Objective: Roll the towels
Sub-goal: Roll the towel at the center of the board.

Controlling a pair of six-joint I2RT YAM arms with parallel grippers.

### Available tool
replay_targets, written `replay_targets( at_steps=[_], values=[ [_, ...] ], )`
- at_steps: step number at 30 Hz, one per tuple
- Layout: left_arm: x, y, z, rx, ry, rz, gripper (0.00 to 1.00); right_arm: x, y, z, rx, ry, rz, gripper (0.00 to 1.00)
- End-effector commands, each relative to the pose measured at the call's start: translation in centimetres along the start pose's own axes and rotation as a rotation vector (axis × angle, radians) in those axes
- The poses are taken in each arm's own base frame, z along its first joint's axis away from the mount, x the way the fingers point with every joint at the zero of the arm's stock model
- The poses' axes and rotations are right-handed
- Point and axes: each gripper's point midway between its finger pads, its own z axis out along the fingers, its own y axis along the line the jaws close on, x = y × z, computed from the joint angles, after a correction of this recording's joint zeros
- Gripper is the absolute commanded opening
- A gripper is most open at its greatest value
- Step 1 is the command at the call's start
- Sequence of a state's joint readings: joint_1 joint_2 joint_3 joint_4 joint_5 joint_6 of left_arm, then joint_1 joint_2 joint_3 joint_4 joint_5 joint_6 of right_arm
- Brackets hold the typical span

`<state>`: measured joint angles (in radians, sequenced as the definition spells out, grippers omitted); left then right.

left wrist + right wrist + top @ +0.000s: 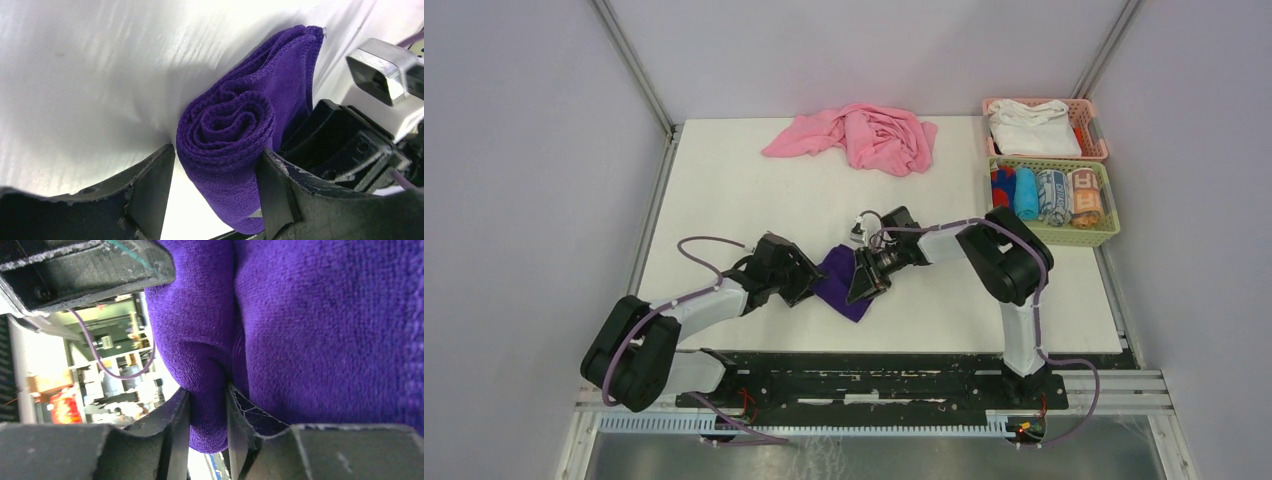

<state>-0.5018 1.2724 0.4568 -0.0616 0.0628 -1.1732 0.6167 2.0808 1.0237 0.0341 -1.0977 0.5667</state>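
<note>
The purple towel [836, 282] lies on the white table [724, 200] between my two grippers, partly rolled. The left wrist view shows its spiral end [235, 117] sitting between the left gripper's [216, 152] fingers, pressed against the right finger [272, 185] and touching the tip of the left one. My left gripper [807, 280] is at the towel's left side. From the right, my right gripper [865, 278] pinches a fold of the same towel [310, 330]; both fingers of this gripper [209, 392] touch the cloth. A red roll [1002, 186] sits at the left end of the green basket.
A large pink cloth [864, 135] lies crumpled at the table's far edge. At the far right, a pink basket [1092, 120] holds a white cloth [1032, 128]. The green basket [1108, 205] in front of it holds several rolled cloths.
</note>
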Motion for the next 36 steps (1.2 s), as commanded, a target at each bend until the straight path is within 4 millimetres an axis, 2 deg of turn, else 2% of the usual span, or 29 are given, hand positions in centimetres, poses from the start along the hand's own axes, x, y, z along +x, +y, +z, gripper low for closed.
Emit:
replay_targets(
  at_steps=[1,6,10,13,15,18,22,25,30,33,36],
  values=[
    [0.4,2.2,1.1,-0.093,0.010,0.022,0.67,-0.4,-1.7,-2.1,0.246,-0.075,-0.110,0.41],
    [0.9,3.5,1.7,-0.143,0.032,0.015,0.66,-1.1,0.9,-5.7,0.450,-0.147,-0.296,0.53],
    [0.9,3.8,2.0,-0.157,0.035,0.018,0.66,-1.8,3.2,-7.0,0.662,-0.191,-0.510,0.60],
    [1.0,4.0,2.1,-0.166,0.038,0.021,0.66,-2.0,4.4,-6.6,0.798,-0.203,-0.671,0.64],
    [1.1,4.1,2.2,-0.169,0.040,0.021,0.66,-1.7,5.1,-5.4,0.844,-0.186,-0.765,0.65],
    [1.1,4.3,2.2,-0.175,0.041,0.021,0.66,-1.5,5.1,-4.1,0.914,-0.164,-0.843,0.65],
    [1.2,3.9,2.2,-0.161,0.050,0.018,0.66,-1.6,3.3,-2.7,0.984,-0.119,-0.886,0.65],
    [1.2,3.7,2.2,-0.156,0.053,0.022,0.67,-1.7,1.1,-2.4,1.049,-0.076,-0.881,0.65],
    [1.1,3.6,2.3,-0.153,0.055,0.030,0.68,-1.0,-1.4,-1.7,1.081,0.014,-0.862,0.61],
    [0.9,3.1,2.0,-0.141,0.050,0.041,0.70,-0.3,-3.3,-1.5,1.111,0.091,-0.838,0.55],
    [0.0,2.7,1.1,-0.147,0.008,0.065,0.71,1.0,-4.0,-0.9,1.070,0.162,-0.809,0.42]
  ],
)
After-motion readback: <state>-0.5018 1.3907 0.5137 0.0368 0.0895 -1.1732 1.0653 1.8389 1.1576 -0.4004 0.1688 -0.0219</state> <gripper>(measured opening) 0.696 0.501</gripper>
